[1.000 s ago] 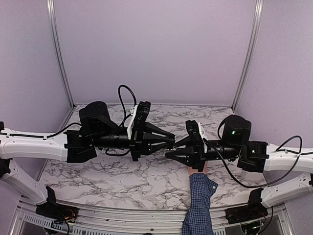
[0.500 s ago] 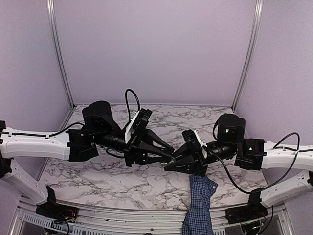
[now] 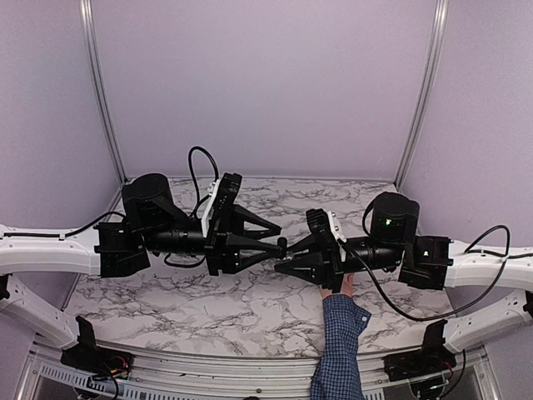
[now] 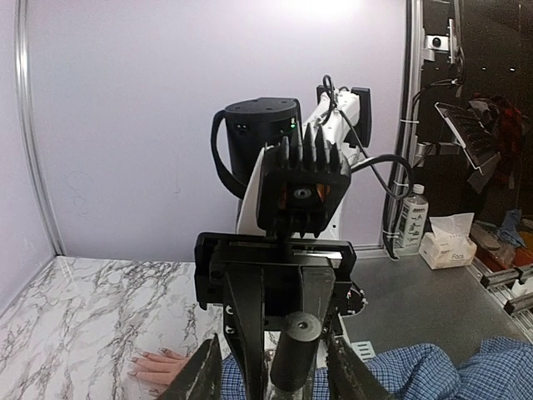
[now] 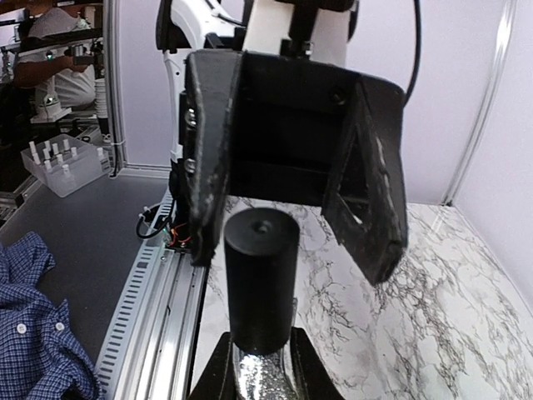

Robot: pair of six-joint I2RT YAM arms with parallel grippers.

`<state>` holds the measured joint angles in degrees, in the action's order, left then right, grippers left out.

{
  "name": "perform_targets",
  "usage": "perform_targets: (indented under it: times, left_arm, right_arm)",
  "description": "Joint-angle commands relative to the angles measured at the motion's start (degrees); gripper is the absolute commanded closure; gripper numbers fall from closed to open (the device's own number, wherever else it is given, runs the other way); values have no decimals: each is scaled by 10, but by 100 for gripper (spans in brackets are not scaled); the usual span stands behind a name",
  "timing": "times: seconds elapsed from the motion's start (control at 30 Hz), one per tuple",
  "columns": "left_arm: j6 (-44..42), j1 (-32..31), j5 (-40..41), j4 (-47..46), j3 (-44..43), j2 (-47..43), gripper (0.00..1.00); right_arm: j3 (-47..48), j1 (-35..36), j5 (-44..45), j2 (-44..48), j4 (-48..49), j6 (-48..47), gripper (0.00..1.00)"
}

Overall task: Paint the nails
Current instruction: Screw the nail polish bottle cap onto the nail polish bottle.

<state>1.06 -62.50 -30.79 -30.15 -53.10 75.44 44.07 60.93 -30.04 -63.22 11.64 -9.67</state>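
Judging from the left wrist view, the nails (image 4: 137, 361) are to be found on a pale human hand (image 4: 160, 367) laid flat with fingers spread on the marble table (image 3: 208, 304), low and to the left of both grippers. From above they are hidden beneath the right arm, and only the heel of the hand and the blue checked sleeve (image 3: 337, 350) are shown. The nails are tiny, hard and smooth, but they belong to a living hand that can yield or twitch, so nothing is to be gripped there; only a soft, light stroke would be tolerated. What is to be taken hold of is the dark cap (image 5: 261, 279), a smooth cylinder best pinched across its sides. The small silvery bottle (image 5: 258, 367) beneath it is probably light, slippery and breakable. That bottle is clasped at its body by the right gripper (image 3: 283, 258), whose fingers are closed on it. The left gripper (image 3: 281, 237) is spread about the cap with a gap on either side, so nothing is grasped by it. The tabletop is glossy, veined and level. It is enclosed by plain lilac walls (image 3: 266, 83) and aluminium posts (image 3: 100, 92), and a tissue box (image 4: 447, 248) is seen outside the enclosure.
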Motion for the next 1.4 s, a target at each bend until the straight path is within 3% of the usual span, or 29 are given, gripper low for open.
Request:
perform_targets:
  times: [0.0,0.17,0.43,0.73,1.13,1.2,1.37]
  left_arm:
    - [0,3,92,-13,16,-29,55]
    - [30,3,205,-27,24,-28,55]
    - [72,-3,262,-60,19,8,61]
    - [74,-14,341,-63,-13,52,62]
    - [63,-25,374,-63,-52,103,60]
    - [62,-25,374,-63,-57,111,63]
    - [59,-25,366,-63,-60,118,82]
  right_arm:
    - [9,6,120,-1,30,26,100]
    - [-8,6,235,5,41,44,100]
    - [-13,7,332,-13,52,77,100]
    - [-11,8,382,-26,56,93,100]
    - [-1,8,368,-51,55,110,100]
    - [0,8,367,-52,55,109,100]
    - [-1,7,366,-50,54,107,100]
